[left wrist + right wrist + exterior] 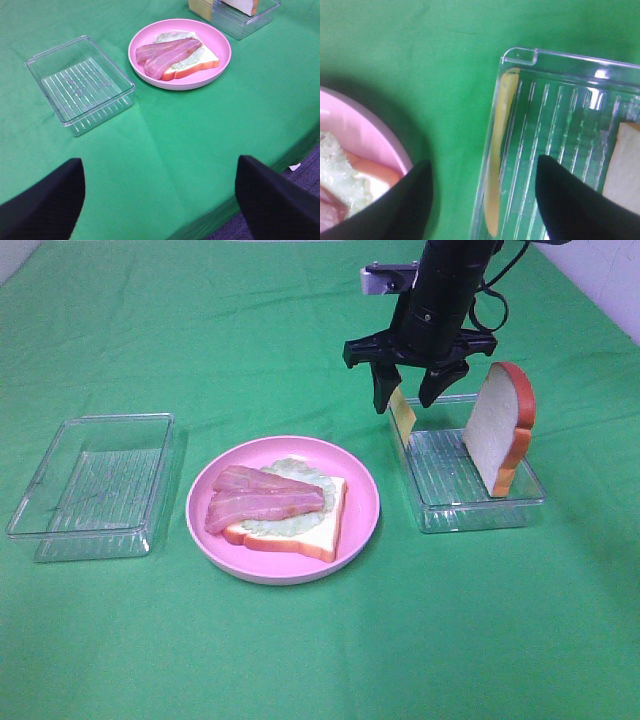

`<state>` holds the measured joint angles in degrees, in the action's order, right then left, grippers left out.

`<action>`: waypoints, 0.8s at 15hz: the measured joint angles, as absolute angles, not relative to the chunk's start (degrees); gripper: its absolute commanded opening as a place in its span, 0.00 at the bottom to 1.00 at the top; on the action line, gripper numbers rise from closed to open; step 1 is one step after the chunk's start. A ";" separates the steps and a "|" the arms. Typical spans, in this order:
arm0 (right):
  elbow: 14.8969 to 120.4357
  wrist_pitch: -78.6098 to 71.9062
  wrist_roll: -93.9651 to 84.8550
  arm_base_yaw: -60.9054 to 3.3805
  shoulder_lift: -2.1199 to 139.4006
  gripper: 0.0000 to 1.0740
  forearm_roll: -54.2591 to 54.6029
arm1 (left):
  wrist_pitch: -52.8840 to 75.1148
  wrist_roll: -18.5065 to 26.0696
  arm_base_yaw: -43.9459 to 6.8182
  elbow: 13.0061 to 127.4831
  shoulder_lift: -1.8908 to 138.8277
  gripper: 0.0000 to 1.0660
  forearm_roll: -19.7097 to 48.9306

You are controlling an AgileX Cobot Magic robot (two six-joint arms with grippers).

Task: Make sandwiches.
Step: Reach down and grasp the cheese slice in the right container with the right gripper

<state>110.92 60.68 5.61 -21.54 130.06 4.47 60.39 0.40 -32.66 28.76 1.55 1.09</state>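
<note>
Right gripper [408, 400] hangs open, holding nothing, over the cheese slice [403, 416], which stands on edge against the tray [480, 512] wall nearest the plate [366, 480]. Clearance looks tight, hard to tell. Drop straight, straddle cheese not wall, pinch gently, then carry it to the sandwich [322, 522].

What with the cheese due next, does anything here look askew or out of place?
Nothing is spilled or damaged. In the right tray, the cheese slice stands on edge against the wall nearest the plate, and the spare bread slice stands upright rather than flat. The bacon overhangs the bottom bread's edge.
</note>
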 measured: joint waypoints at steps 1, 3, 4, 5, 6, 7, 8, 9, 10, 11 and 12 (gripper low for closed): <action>110.92 60.10 5.61 -21.54 130.58 0.52 4.41 | 60.39 0.40 -32.66 28.76 1.55 0.73 1.09; 110.92 59.42 5.61 -21.54 130.69 0.42 4.41 | 60.39 0.40 -32.66 28.76 1.55 0.73 1.09; 110.92 59.07 5.61 -21.54 130.69 0.40 4.35 | 60.39 0.40 -32.66 28.76 1.55 0.73 1.09; 110.92 58.84 5.61 -21.54 130.69 0.40 4.35 | 60.39 0.40 -32.66 28.76 1.55 0.73 1.09; 110.92 58.79 5.61 -21.54 130.69 0.40 4.35 | 60.39 0.40 -32.66 28.76 1.55 0.73 1.09; 110.92 58.79 5.61 -21.54 130.69 0.40 4.35 | 60.39 0.40 -32.66 28.76 1.55 0.73 1.09; 110.92 58.79 5.56 -21.54 130.69 0.40 4.35 | 60.39 0.40 -32.66 28.76 1.55 0.73 1.09; 110.92 58.79 5.56 -21.54 130.69 0.40 4.30 | 60.39 0.40 -32.66 28.76 1.55 0.73 1.09; 110.92 58.79 5.50 -21.54 130.69 0.40 4.18 | 60.39 0.40 -32.66 28.76 1.55 0.73 1.09; 110.92 58.79 5.39 -21.54 130.69 0.40 4.07 | 60.39 0.40 -32.66 28.76 1.55 0.73 1.09; 110.92 58.79 5.21 -21.54 130.69 0.40 4.13 | 60.39 0.40 -32.66 28.76 1.55 0.73 1.09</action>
